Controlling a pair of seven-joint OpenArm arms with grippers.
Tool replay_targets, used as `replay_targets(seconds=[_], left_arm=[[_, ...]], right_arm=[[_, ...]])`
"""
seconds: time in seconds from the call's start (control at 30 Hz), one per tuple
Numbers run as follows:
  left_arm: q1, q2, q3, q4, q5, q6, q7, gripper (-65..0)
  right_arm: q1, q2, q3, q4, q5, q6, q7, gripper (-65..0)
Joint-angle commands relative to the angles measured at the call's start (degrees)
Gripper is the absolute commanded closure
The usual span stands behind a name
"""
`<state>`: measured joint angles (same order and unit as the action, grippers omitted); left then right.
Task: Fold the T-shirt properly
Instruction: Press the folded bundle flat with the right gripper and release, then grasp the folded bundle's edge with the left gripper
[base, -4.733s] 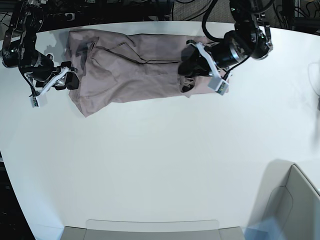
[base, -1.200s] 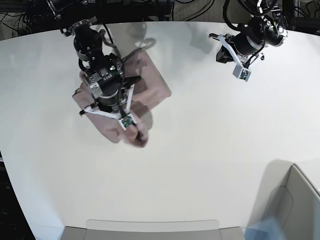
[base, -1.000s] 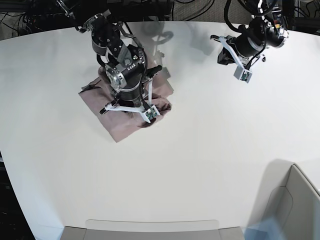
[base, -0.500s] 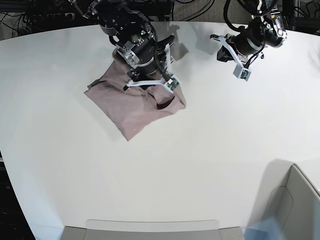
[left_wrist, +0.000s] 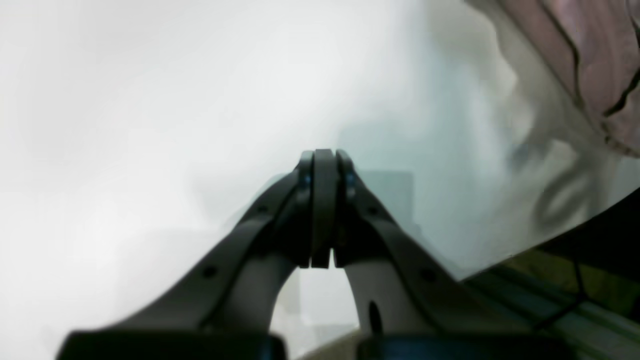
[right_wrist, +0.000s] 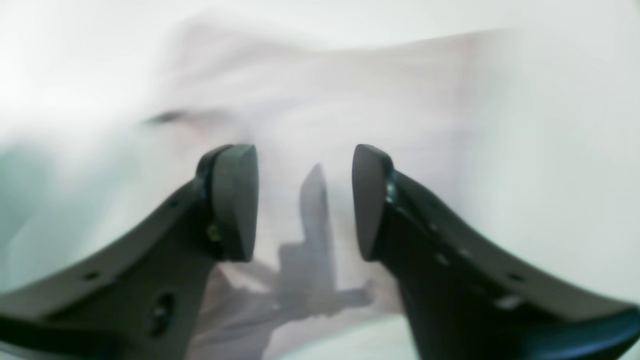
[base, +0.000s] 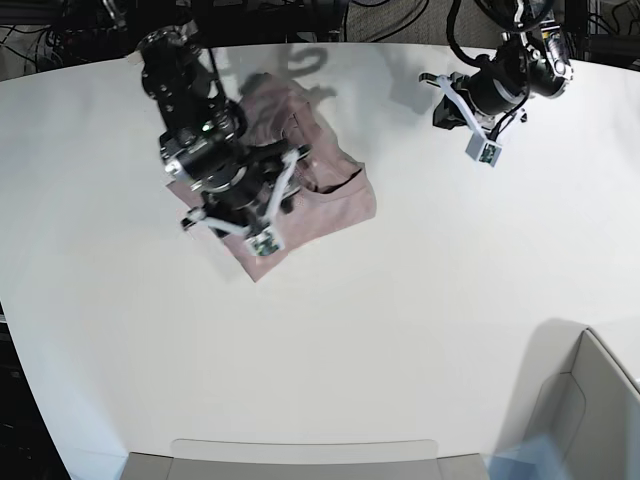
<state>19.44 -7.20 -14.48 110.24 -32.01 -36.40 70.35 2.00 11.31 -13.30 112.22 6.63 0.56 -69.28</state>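
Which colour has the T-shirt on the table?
Plain dusty mauve-pink; the T-shirt shows best in the base view.

T-shirt (base: 335, 205): soft matt cloth, creased. Table (base: 420, 320): smooth white, slight sheen. Right pincer (right_wrist: 305, 200) pads matt (rubbery-looking).

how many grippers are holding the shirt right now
0. The right gripper hangs open above the T-shirt; the left gripper is shut on nothing, away over bare table.

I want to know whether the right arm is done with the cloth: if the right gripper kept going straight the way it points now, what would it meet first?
Most likely the T-shirt: the open right gripper points at blurred pale pink cloth, which fills the gap between its fingers. How far off the cloth lies is unclear.
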Motion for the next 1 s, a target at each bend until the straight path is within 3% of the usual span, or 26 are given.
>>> replay_targets(seconds=[0.0,0.13,0.23,0.33,0.5,0.7,0.83,0.97], left_arm=[[-1.82,-0.23,1.86,1.63,-1.27,-0.21,-2.7,0.0],[-4.72,-2.34,11.89,3.22,-1.09,-0.21,-4.98,0.0],[-8.23,-4.71,21.47,3.22,-0.83,-0.21,-7.53,0.0],[-10.25,-5.68,28.59,3.04,1.02,-0.21,-8.94,0.0],[-13.51,-5.15,43.1,1.81,15.79,-0.3,-8.94,0.0],[-16.94,-2.78,58.39,-3.73,29.59,-0.3,-8.68,0.0],[-18.96,-1.98,61.91,-6.28,30.47,-0.3,-8.68,0.0],[-21.07,-1.9,63.49,-10.41,30.65,-0.12,-8.68,0.0]], right_arm=[[2.09,1.66,2.53,0.52,1.94,-0.07,0.66,-18.6],[5.87,6.75,12.2,-3.87,9.15,-0.07,0.48,-0.5],[8.68,10.18,16.86,-9.06,13.45,-0.07,0.48,0.0],[10.62,13.0,17.12,-15.04,13.98,-0.07,0.75,0.0],[11.85,14.32,16.95,-21.81,13.98,-0.07,0.92,0.0],[12.02,14.32,9.48,-25.76,13.89,-0.07,1.72,0.0],[11.93,14.05,3.32,-29.46,13.89,-0.07,5.93,0.0],[11.49,14.05,-1.07,-31.13,13.98,-0.07,5.93,0.0]])
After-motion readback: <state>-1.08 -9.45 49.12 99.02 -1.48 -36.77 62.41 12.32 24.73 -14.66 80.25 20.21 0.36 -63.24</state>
